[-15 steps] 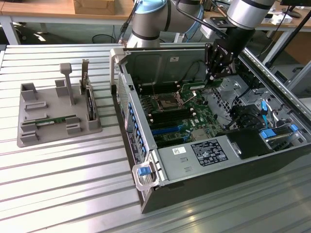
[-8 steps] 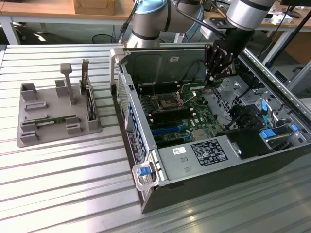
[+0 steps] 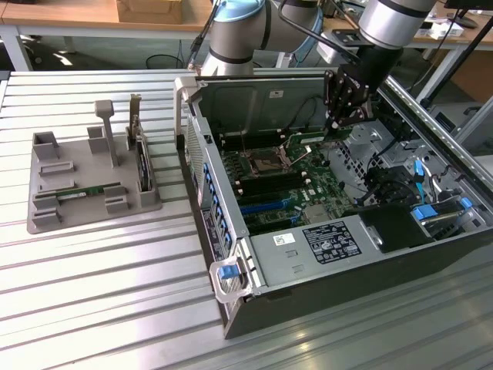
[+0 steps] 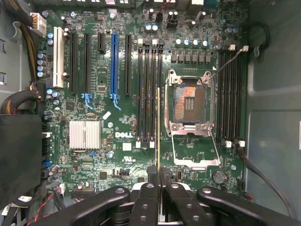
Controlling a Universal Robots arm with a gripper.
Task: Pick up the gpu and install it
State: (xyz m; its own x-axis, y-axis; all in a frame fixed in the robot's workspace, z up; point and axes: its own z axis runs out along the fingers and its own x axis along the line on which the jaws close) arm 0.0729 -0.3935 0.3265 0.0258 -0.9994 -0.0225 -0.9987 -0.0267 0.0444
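Pincer (image 3: 344, 123) hangs over the far end of the open computer case (image 3: 231, 254), its black fingers drawn together on a thin green memory stick seen edge-on in the wrist view. There the stick runs straight out from between the fingertips (image 4: 153, 175) and lies along the bank of black memory slots (image 4: 149, 92) just beside the empty processor socket (image 4: 190, 106); whether its lower edge touches a slot or floats just above it cannot be told. In the exterior view the held stick shows as a slim green strip (image 3: 312, 139) reaching from the fingertips toward that view's left, above the green motherboard (image 3: 285, 185).

On the ribbed metal counter (image 3: 92, 293), at the exterior view's left and well apart from the case, sits a grey parts holder (image 3: 46, 220). A second narrow green stick (image 3: 91, 190) lies flat in it, and a dark upright card with a metal bracket (image 3: 141, 158) stands in its slot nearer the case.
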